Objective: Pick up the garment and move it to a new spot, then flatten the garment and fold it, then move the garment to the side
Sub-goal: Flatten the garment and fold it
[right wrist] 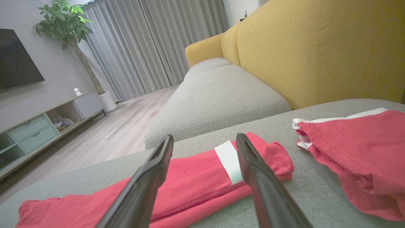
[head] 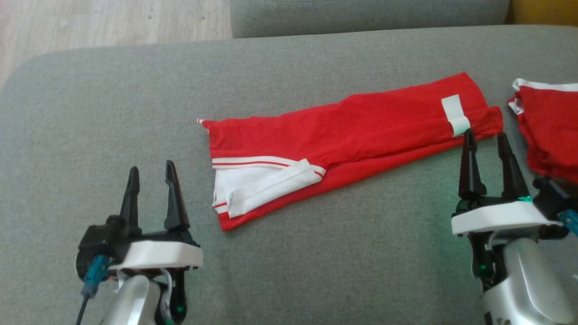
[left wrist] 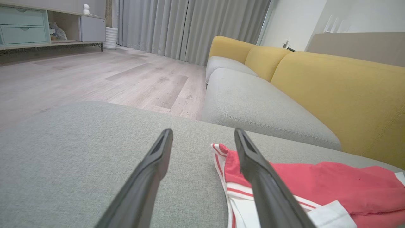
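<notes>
The likeliest trouble comes from how the long red cotton garment with white striped trim (head: 361, 126) lies. It is doubled lengthwise into a narrow strip that slants across the grey upholstered seat cushion (head: 316, 271), from about the middle up toward the far right corner. A pinch that catches only the top layer would probably peel the fold open. A lift by one end alone would drag the other end and bunch it. The loose white panel (head: 257, 180) at the strip's left end looks lightly tucked and could flop out under any tug. A second crumpled red garment with a white hem (head: 551, 131) sits at the cushion's right edge, just beside the strip's right end with a thin band of bare grey between them. A reach or a sideways shift there could snag it or mix the two. The left gripper (head: 151, 167) hangs near the cushion's front left with its jaws spread wide. It holds nothing and stands apart from the fabric, with the striped end just to its right in its wrist view (left wrist: 203, 131). The right gripper (head: 485, 134) is spread just as wide and also empty. Its fingertips are at the strip's near edge by the white rectangular label (head: 454, 113). In its wrist view (right wrist: 205, 136) the fingers frame that label, and whether they touch the cloth cannot be told.
</notes>
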